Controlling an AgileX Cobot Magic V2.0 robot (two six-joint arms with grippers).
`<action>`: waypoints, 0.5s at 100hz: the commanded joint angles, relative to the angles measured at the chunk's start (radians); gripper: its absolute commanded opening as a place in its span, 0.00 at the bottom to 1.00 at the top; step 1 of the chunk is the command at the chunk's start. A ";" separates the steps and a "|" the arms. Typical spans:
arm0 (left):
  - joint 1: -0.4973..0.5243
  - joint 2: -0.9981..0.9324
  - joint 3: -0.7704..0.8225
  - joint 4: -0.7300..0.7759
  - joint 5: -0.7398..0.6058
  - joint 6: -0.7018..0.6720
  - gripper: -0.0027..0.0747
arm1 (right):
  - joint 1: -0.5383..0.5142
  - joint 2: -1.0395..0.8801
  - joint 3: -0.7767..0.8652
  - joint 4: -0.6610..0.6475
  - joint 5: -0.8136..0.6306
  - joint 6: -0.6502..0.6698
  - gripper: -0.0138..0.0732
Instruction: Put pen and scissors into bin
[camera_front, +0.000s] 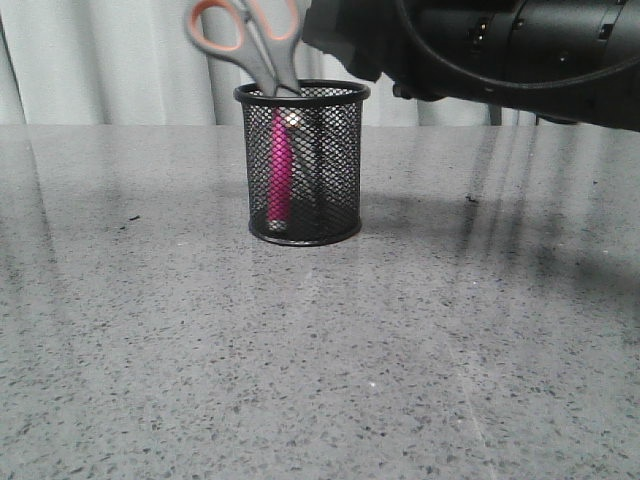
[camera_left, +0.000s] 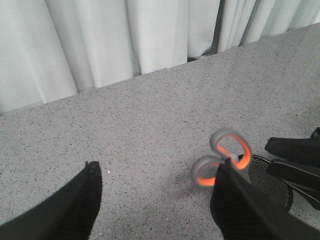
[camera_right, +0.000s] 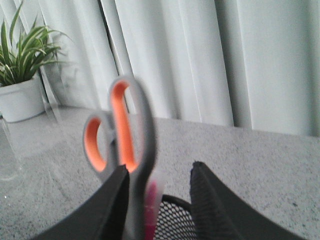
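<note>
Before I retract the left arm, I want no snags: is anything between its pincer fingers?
No. In the left wrist view the left pincer is open, with only bare table between its fingers; the scissors stand beside one finger.

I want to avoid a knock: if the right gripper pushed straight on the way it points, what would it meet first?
Probably the scissors, just beyond the open right gripper. Depth is unclear.

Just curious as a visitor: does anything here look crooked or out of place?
Nothing stands out. The scissors stand blades-down in the bin, handles leaning over the rim, with the pen upright inside. Nothing spilled on the table.
</note>
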 joint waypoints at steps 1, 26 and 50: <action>0.001 -0.026 -0.029 -0.036 -0.053 0.007 0.60 | -0.008 -0.044 -0.015 -0.003 -0.117 -0.005 0.45; 0.001 -0.051 -0.029 -0.030 -0.058 0.009 0.38 | -0.071 -0.149 0.022 0.034 -0.120 -0.005 0.26; 0.001 -0.139 -0.006 -0.030 -0.075 0.089 0.01 | -0.139 -0.398 0.040 0.034 0.230 -0.123 0.08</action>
